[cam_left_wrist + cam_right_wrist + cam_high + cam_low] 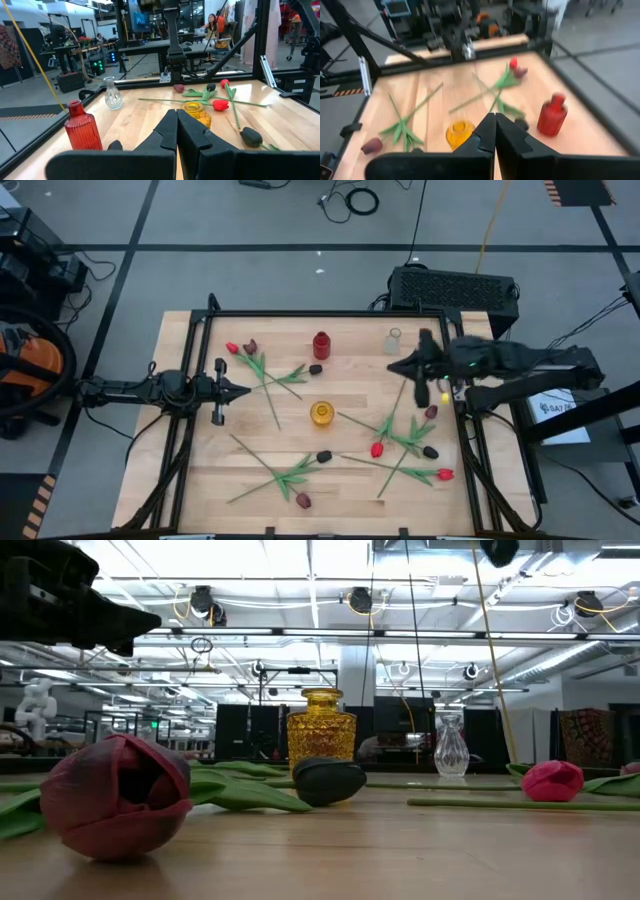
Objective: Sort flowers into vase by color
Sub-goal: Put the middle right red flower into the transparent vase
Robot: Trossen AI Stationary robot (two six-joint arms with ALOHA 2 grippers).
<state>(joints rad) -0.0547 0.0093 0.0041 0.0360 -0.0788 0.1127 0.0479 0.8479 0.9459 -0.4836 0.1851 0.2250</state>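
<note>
**High view: nothing sorted yet, every tulip on the boards**

High view gives us the whole picture, and the score is nil. All the artificial tulips with thin green stems lie flat on the pale wooden table (200, 480): a crossed pair near the left arm with a bright red head (232, 348) and a maroon one (250, 346), another crossed pair (290, 475) at the near edge, and a tangle on the right including a red head (377, 449) and a second red one (445, 474).

Three vases stand waiting, and none shows a stem in it: the ribbed red glass bottle (321, 345), the squat amber glass jar (321, 414) in the middle, and the small clear glass vase (393, 340) at the far side.

And the arms? The left gripper (240, 390) hovers at the table's left side, fingers pressed together on nothing. The right gripper (395, 368) hangs over the far right part of the table, near the clear vase, fingers likewise closed and empty.

So the whole job is ahead, by my reading: every flower needs picking up and dropping into a vase matching its colour.
</note>
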